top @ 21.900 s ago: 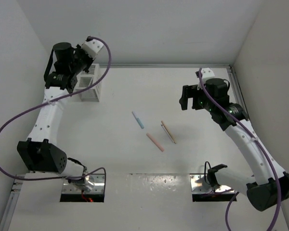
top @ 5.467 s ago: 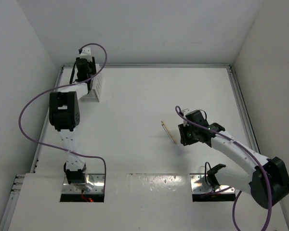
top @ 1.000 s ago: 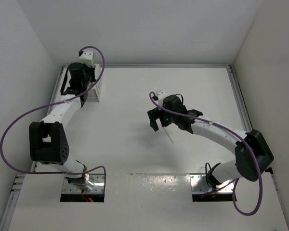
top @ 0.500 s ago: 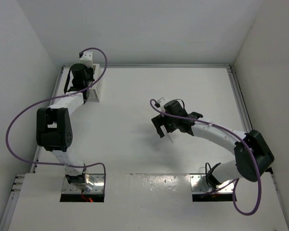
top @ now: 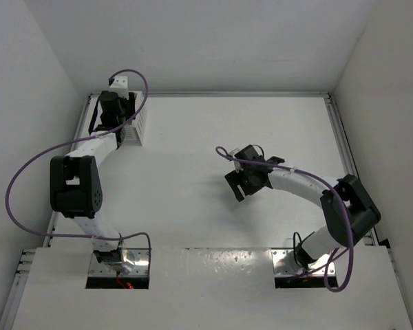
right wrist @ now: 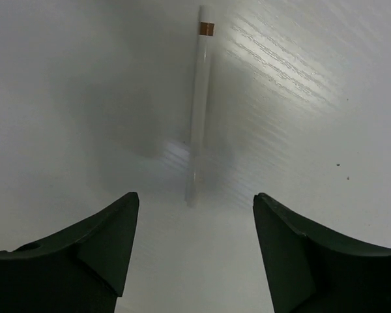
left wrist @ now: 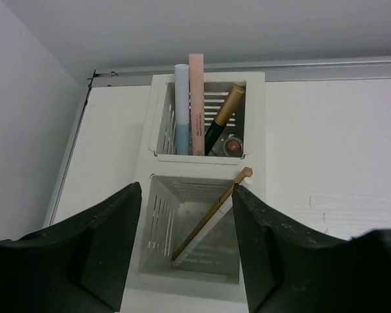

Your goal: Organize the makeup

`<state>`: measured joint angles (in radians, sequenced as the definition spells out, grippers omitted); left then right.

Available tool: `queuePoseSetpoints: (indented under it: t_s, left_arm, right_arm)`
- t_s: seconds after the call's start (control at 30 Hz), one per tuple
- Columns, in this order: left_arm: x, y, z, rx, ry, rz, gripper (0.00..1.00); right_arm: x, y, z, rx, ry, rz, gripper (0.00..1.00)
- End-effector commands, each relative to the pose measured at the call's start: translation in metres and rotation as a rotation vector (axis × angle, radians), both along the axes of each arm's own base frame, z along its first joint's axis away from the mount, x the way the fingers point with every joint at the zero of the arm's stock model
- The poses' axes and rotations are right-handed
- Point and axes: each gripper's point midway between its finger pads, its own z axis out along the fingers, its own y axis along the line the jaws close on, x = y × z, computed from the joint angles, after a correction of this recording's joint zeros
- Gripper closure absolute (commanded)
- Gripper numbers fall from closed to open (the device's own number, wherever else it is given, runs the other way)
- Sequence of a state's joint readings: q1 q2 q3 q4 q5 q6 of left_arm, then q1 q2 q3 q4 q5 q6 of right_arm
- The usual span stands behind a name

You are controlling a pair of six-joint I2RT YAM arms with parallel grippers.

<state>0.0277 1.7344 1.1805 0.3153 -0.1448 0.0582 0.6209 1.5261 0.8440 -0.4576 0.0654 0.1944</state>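
Note:
A white stick with a brown band [right wrist: 199, 104] lies on the table. My right gripper [right wrist: 195, 212] is open just above its near end, one finger on each side; in the top view the gripper [top: 242, 184] hides the stick. My left gripper [left wrist: 187, 208] is open and empty above the white slatted box [left wrist: 254, 130], which also shows in the top view [top: 140, 128]. The far compartment holds a light blue stick [left wrist: 182, 111], a salmon pink stick [left wrist: 196, 104] and a black and gold stick [left wrist: 223, 117]. A tan stick [left wrist: 208, 218] leans in the near compartment.
The box stands at the table's far left corner by the side wall [left wrist: 26, 130]. A metal rail [top: 339, 137] runs along the table's right edge. The arm bases sit at the near edge.
My right gripper has moved a little right and toward me and turned, so it now covers the white stick in the top view. My left gripper has shifted slightly over the box.

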Motion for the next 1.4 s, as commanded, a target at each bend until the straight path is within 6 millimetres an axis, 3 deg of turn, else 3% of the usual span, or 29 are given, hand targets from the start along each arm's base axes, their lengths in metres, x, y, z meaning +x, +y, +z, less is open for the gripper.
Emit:
queuePoseSetpoints:
  t_s: [0.0,0.2,0.3,0.33,0.4,0.43,0.5,0.6,0.7,0.73,0.8,0.83,0.9,0.93,1.03,1.13,1.37]
  left_arm:
    - [-0.012,-0.001,0.06,-0.063,-0.109,0.006,0.36]
    - [-0.031,-0.02,0.086,-0.149,-0.124,-0.064,0.36]
    - [-0.036,-0.026,0.087,-0.166,-0.111,-0.094,0.36]
    - [-0.039,-0.027,0.094,-0.165,-0.125,-0.096,0.36]
    - [-0.043,-0.027,0.087,-0.166,-0.107,-0.094,0.36]
    - [-0.045,-0.027,0.092,-0.165,-0.117,-0.095,0.36]
    - [-0.048,-0.033,0.089,-0.169,-0.106,-0.114,0.36]
    - [-0.053,-0.048,0.083,-0.184,-0.073,-0.177,0.38]
    - [-0.065,-0.088,0.079,-0.207,-0.034,-0.31,0.38]
    - [-0.068,-0.106,0.079,-0.221,-0.027,-0.386,0.38]
    - [-0.079,-0.134,0.078,-0.244,-0.007,-0.504,0.38]
    - [-0.091,-0.161,0.082,-0.273,0.005,-0.61,0.38]
    - [-0.103,-0.185,0.08,-0.31,0.034,-0.699,0.36]
    - [-0.113,-0.203,0.082,-0.349,0.053,-0.765,0.31]
    - [-0.126,-0.226,0.082,-0.407,0.088,-0.835,0.27]
    - [-0.138,-0.247,0.068,-0.434,0.147,-0.891,0.27]
    - [-0.152,-0.272,0.036,-0.42,0.193,-0.928,0.27]
  right_arm:
    - [0.0,-0.001,-0.01,0.032,0.064,-0.043,0.29]
    - [0.006,0.0,-0.035,0.046,0.154,-0.049,0.44]
    - [0.01,0.003,-0.04,0.025,0.175,-0.033,0.5]
    - [0.011,0.004,-0.04,0.025,0.176,-0.031,0.58]
    - [0.009,0.001,-0.047,0.005,0.186,-0.04,0.69]
    - [0.009,-0.003,-0.048,-0.009,0.186,-0.047,0.83]
    - [0.005,-0.009,-0.052,-0.041,0.197,-0.054,1.0]
    - [0.004,-0.013,-0.051,-0.05,0.194,-0.065,1.0]
    - [0.02,0.002,-0.034,0.042,0.09,-0.037,1.0]
    - [0.04,0.019,-0.008,0.132,-0.034,-0.024,1.0]
    - [0.047,0.033,0.014,0.218,-0.101,-0.006,1.0]
    - [0.051,0.043,0.028,0.273,-0.132,-0.007,1.0]
    - [0.07,0.065,0.051,0.368,-0.237,0.012,1.0]
    - [0.078,0.079,0.071,0.439,-0.291,0.01,1.0]
    - [0.091,0.111,0.104,0.545,-0.397,0.036,1.0]
    - [0.098,0.135,0.128,0.622,-0.454,0.047,1.0]
    - [0.105,0.159,0.134,0.678,-0.443,0.049,1.0]
